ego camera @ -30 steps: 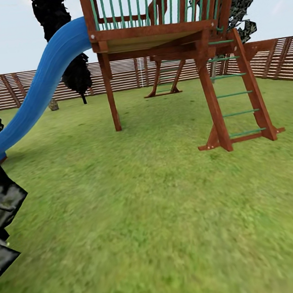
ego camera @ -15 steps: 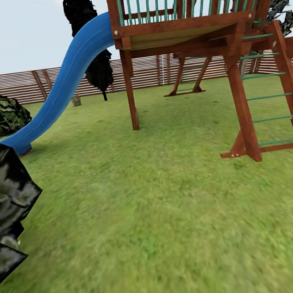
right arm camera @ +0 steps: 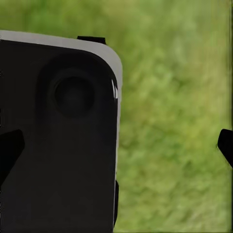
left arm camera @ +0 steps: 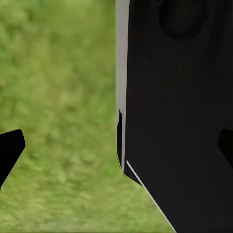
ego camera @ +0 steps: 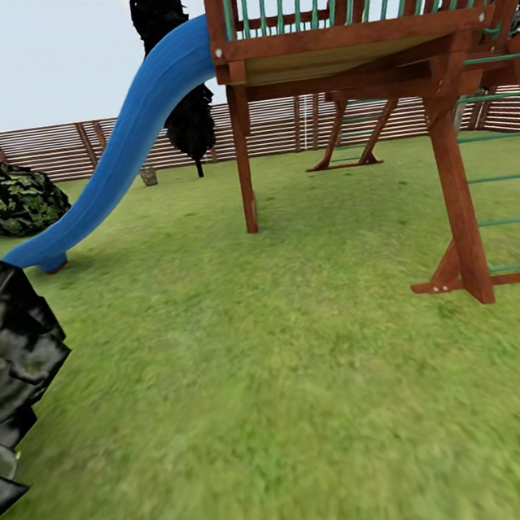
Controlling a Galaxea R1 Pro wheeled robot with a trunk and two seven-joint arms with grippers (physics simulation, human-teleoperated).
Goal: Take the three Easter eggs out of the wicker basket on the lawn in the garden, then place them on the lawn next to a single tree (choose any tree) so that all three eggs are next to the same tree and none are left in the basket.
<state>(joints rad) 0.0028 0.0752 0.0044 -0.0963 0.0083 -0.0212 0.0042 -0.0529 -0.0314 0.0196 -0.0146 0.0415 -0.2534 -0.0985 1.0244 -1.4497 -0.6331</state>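
Now, head view: wide lawn [ego camera: 293, 387] underfoot, running out to a slatted wooden fence [ego camera: 49, 152] at the back.
Play frame: red-brown wooden tower [ego camera: 330, 45] with green rails, up at the right; one post [ego camera: 243, 164] planted mid-lawn, a green-runged ladder [ego camera: 507, 203] at the right edge.
Slide: blue, curving from the tower down to the grass [ego camera: 109, 173] on the left.
Greenery: narrow black tree [ego camera: 188, 122] behind the slide; dark mottled foliage [ego camera: 8, 342] crowding the left edge, no trunk to be made out under it.
Basket and eggs: small brown wicker basket far off on the lawn near the fence, just right of the slide; eggs cannot be made out.
Left wrist view: blurred grass on one side, a big black slab of the robot's own body [left arm camera: 179, 111] on the other; left gripper [left arm camera: 119, 150] with dark fingertips [left arm camera: 9, 150] at opposite edges, so spread wide, nothing between them.
Right wrist view: much the same, black housing [right arm camera: 58, 131] with a round recess, grass beyond; right gripper [right arm camera: 119, 148] with tips [right arm camera: 225, 145] far apart, holding nothing.
Step in hand: by the look of it, travelling, no egg picked up yet.
Next move: probably turning or driving on towards the basket, then pulling up close enough for an arm to reach in; a pale-trunked tree also worth spotting along the way.
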